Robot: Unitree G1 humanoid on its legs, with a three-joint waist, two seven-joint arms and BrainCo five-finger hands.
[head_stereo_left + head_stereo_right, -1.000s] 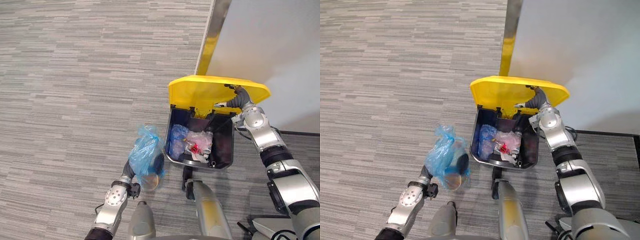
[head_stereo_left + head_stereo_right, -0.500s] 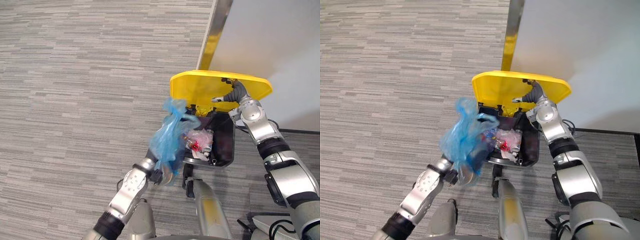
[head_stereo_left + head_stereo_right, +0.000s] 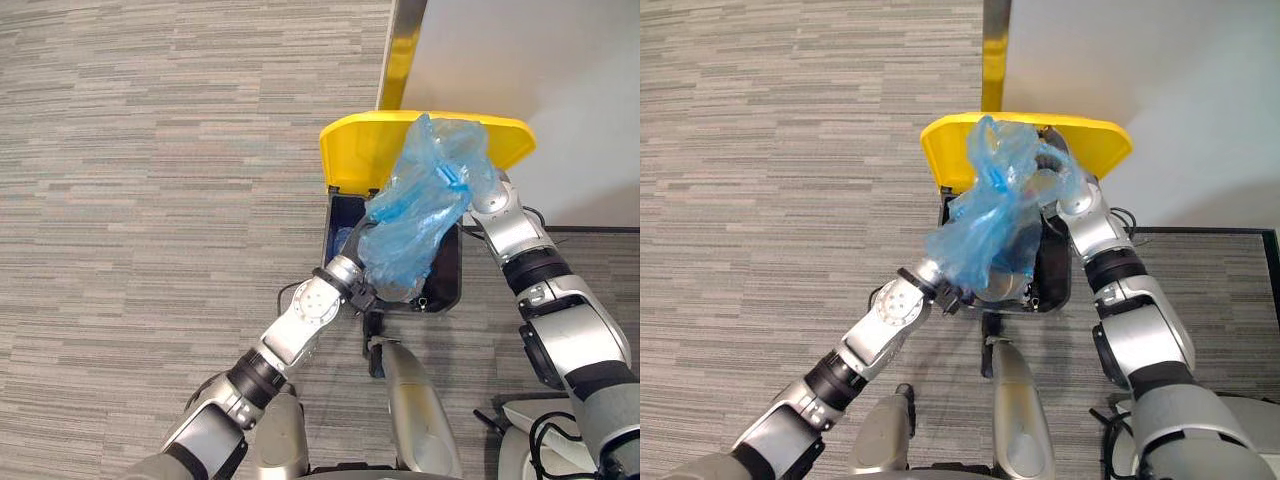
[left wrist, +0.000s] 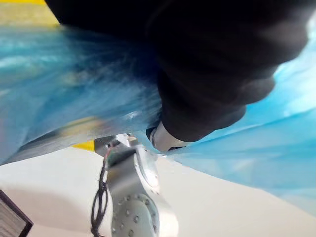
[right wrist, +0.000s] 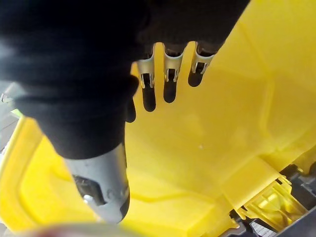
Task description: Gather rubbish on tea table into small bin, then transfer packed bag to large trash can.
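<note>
The blue bag (image 3: 425,205) hangs in the air right over the open bin (image 3: 452,283), its crinkled, knotted top up against the raised yellow lid (image 3: 355,150) and its lower end over the dark opening. It hides most of what lies inside. The left arm reaches up from the lower left to the bin's front rim, and the left hand (image 3: 362,292) is buried under the bottom of the bag. In the left wrist view the blue plastic crowds all round the dark cover, and I cannot tell how the fingers sit on it.

The right arm comes in from the right side, and the right hand (image 5: 89,89) is up at the lid, behind the bag. Its fingers (image 5: 167,79) are straight and side by side, pointing at the yellow underside, with nothing in them.

The bin stands on grey striped carpet (image 3: 150,150), close to a white wall (image 3: 560,60) edged with a gold strip (image 3: 403,50).
</note>
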